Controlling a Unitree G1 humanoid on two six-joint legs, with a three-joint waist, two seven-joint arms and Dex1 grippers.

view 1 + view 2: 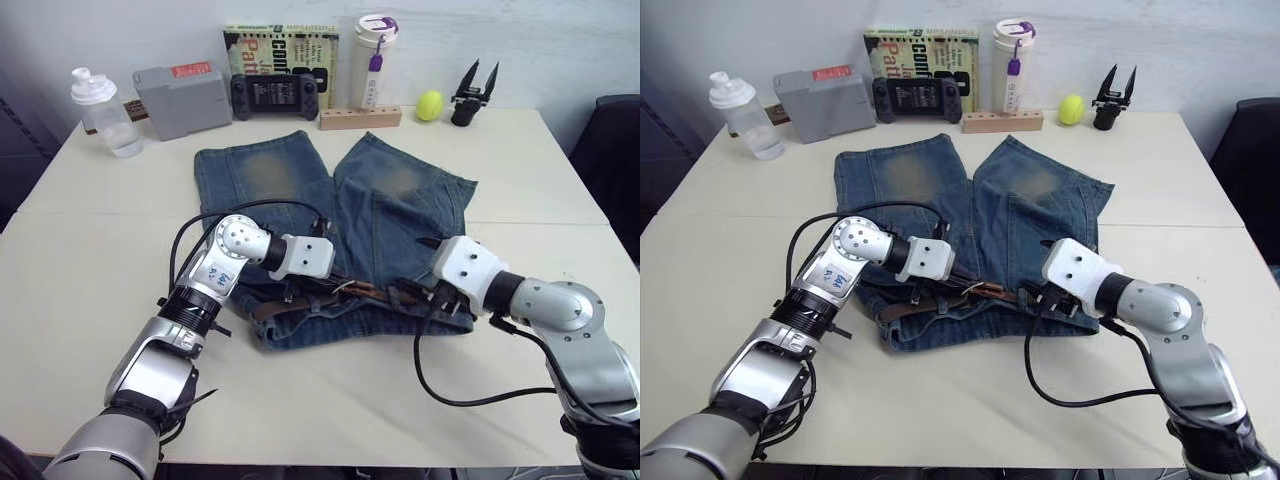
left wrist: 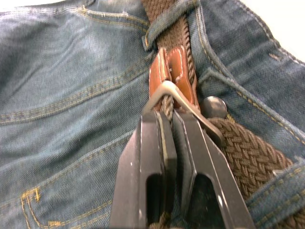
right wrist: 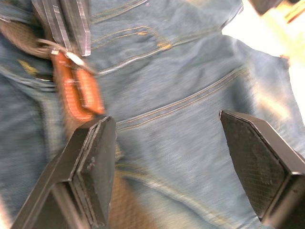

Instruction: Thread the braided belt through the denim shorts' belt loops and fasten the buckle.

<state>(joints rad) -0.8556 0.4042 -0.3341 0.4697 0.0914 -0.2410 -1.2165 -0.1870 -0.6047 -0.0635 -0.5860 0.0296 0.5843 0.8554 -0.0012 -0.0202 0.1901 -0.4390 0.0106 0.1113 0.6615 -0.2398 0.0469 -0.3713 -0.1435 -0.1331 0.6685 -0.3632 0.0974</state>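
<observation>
Left hand (image 2: 169, 119) is clenched on the braided belt (image 2: 248, 152) right at the buckle (image 2: 183, 102), its two black fingers pinching the strap where it passes through the silver frame, just below the tan leather tab. One of the belt loops (image 2: 164, 21) crosses the woven strap just beyond that tab, and a metal jeans button (image 2: 213, 106) sits beside the buckle. From the head camera, this hand lies over the waistband of the denim shorts (image 1: 300, 175), near the middle of it.

Right hand (image 3: 167, 138) is released, its fingers (image 3: 97, 157) spread wide apart over the blue denim with nothing between them (the orange-brown leather tab and the other hand's fingers show just ahead of it). In the head view it rests at the robot's right end of the waistband, close to the belt.

The shorts lie flat on the pale table (image 1: 90, 250), waistband toward the robot and both legs pointing away. The belt runs along the waistband between the two hands.

Along the far edge of the table stand a clear shaker bottle (image 1: 100, 108), a grey box (image 1: 180, 98), a black game controller (image 1: 276, 94), a book (image 1: 282, 45), a white tumbler (image 1: 373, 58), a wooden block (image 1: 360, 118), a yellow-green ball (image 1: 430, 105) and a spare black gripper (image 1: 472, 95).
</observation>
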